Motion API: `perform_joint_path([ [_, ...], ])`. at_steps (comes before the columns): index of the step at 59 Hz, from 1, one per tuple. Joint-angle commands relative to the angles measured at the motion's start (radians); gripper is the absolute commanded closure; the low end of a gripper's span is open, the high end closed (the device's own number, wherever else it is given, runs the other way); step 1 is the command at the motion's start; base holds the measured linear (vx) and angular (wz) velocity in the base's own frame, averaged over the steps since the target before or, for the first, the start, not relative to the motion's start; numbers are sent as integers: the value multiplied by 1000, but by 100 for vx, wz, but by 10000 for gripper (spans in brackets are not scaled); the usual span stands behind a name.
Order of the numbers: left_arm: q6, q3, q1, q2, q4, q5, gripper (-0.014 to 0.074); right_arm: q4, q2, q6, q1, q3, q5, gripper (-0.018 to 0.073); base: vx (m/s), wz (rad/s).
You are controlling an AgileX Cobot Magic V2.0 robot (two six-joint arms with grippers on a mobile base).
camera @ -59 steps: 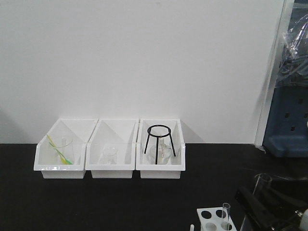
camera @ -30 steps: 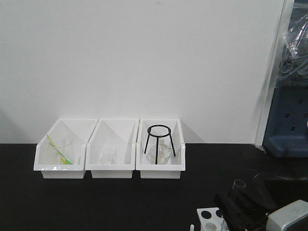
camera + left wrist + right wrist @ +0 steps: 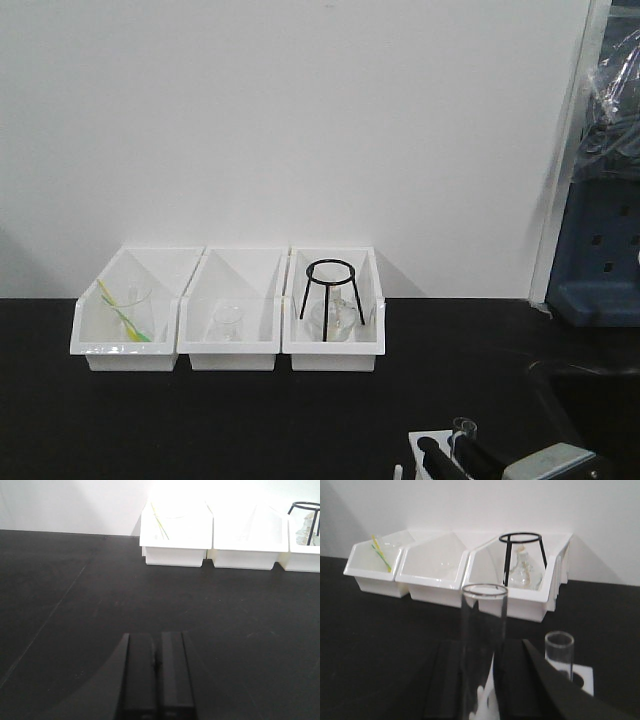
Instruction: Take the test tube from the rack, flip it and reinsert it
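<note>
In the front view the bottom edge cuts off the rack (image 3: 422, 442), and the right tool (image 3: 460, 465) covers most of its top plate, so we cannot count its holes. In the right wrist view the test tube (image 3: 482, 630) runs out of the picture at the bottom. We see neither its lower end nor where the tool's fingers (image 3: 451, 680) meet it. The glassware (image 3: 522, 572) under the tripod (image 3: 520, 542) is too blurred for us to name. The left tool (image 3: 156, 680) is cut by the bottom edge, and the third bin (image 3: 302, 560) by the right edge.
</note>
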Motion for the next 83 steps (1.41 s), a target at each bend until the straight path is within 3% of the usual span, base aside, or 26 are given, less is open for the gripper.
perform_joint_path([
  [1, 0, 2, -4, -10, -5, -79, 603, -6, 10, 14, -1, -22, -218, 568, 0, 0],
  [19, 0, 2, -4, -10, -5, -79, 603, 2, 40, 12, -1, -22, -218, 559, 0, 0],
  [26, 0, 2, -4, -10, -5, -79, 603, 1, 40, 5, -1, -22, -218, 516, 0, 0],
  [31, 0, 2, -4, -10, -5, -79, 603, 2, 40, 5, -1, -22, -218, 462, 0, 0],
  [49, 0, 2, -4, -10, -5, -79, 603, 2, 39, 2, -1, -22, -218, 125, 0, 0],
  [59, 0, 2, -4, -10, -5, -79, 603, 2, 5, 1, -1, -22, -218, 14, 0, 0],
  [73, 0, 2, -4, -10, -5, -79, 603, -2, -179, 2, -1, -25, -131, 35, 0, 0],
  [77, 0, 2, -4, -10, -5, -79, 603, -2, -266, 4, -1, -32, -59, 62, 0, 0],
  [83, 0, 2, -4, -10, -5, -79, 603, -8, -419, 10, -1, -76, 155, 134, 0, 0],
])
